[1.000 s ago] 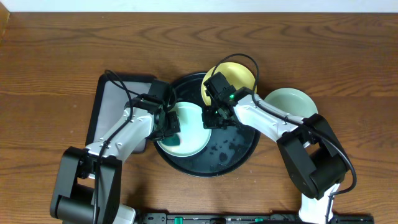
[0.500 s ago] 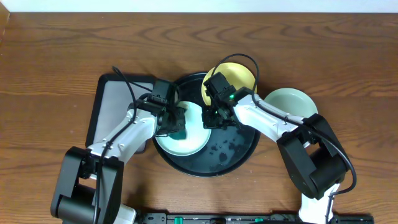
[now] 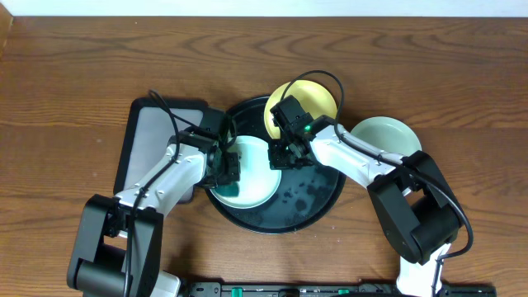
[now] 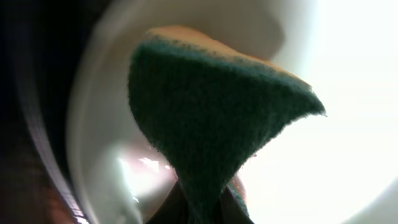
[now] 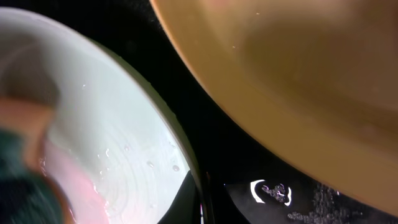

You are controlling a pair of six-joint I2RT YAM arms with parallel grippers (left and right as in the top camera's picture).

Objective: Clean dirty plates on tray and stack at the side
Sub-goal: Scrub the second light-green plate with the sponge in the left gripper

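Note:
A mint green plate (image 3: pixel 256 177) lies on the round black tray (image 3: pixel 318 202). My left gripper (image 3: pixel 226 172) is shut on a green scouring sponge (image 4: pixel 214 124) and presses it on the plate's left side. My right gripper (image 3: pixel 280 157) is shut on the plate's right rim (image 5: pixel 189 165). A pale yellow plate (image 3: pixel 318 97) leans on the tray's far rim; it also shows in the right wrist view (image 5: pixel 298 81). A second mint green plate (image 3: pixel 388 136) lies on the table right of the tray.
A rectangular black-rimmed grey tray (image 3: pixel 153 132) lies left of the round tray, partly under my left arm. Wet specks and droplets (image 3: pixel 301 194) lie on the black tray's bare right part.
My left gripper swept the sponge right and up on the plate, then back down to the plate's left side. The right gripper and plates have stayed put.

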